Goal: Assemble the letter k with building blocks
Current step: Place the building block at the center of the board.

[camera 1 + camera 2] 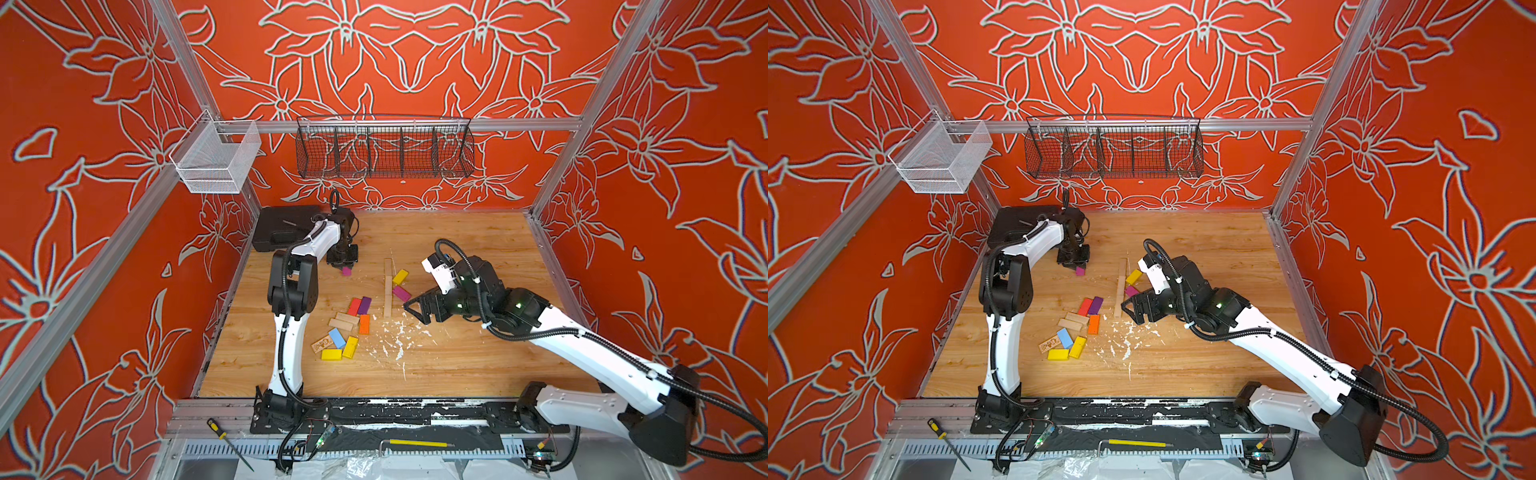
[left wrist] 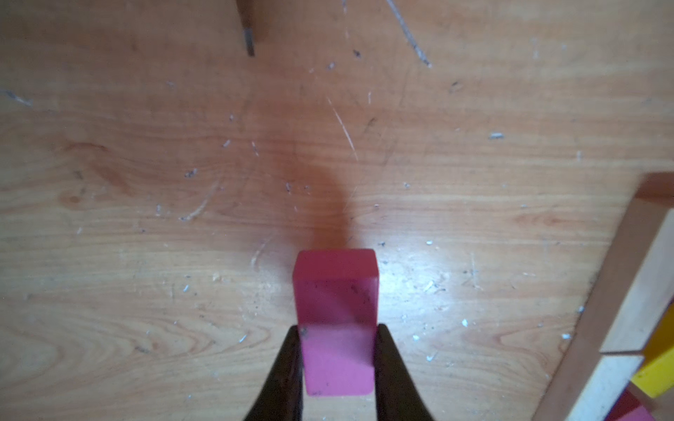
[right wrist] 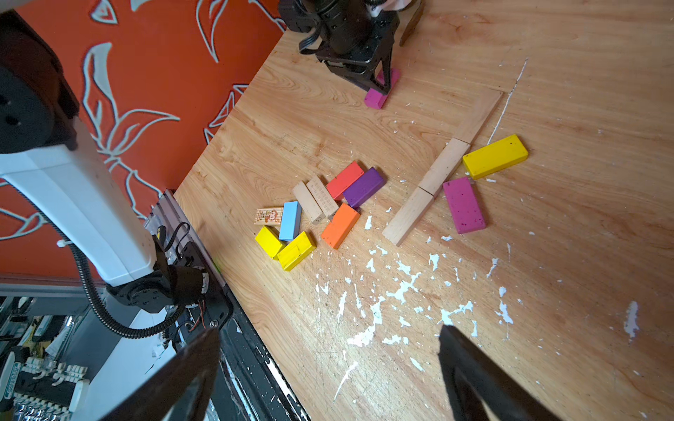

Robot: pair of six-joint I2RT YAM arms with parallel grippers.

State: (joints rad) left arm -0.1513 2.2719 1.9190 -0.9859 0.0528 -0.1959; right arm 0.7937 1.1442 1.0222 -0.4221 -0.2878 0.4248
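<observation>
Here, left gripper clamped on magenta block, right gripper apart, lettering on printed block illegible

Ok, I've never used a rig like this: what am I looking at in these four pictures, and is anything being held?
Two robot arms work over a wooden table. Both top views look down on the whole scene; the other two pictures come from a camera on each arm's wrist. The left claw is shut on a magenta block. The right claw is open and empty. Three plain planks lie end to end in a line, with a yellow block and a second magenta block beside it. Spare coloured blocks lie in a loose heap. The white flecks are debris.
</observation>
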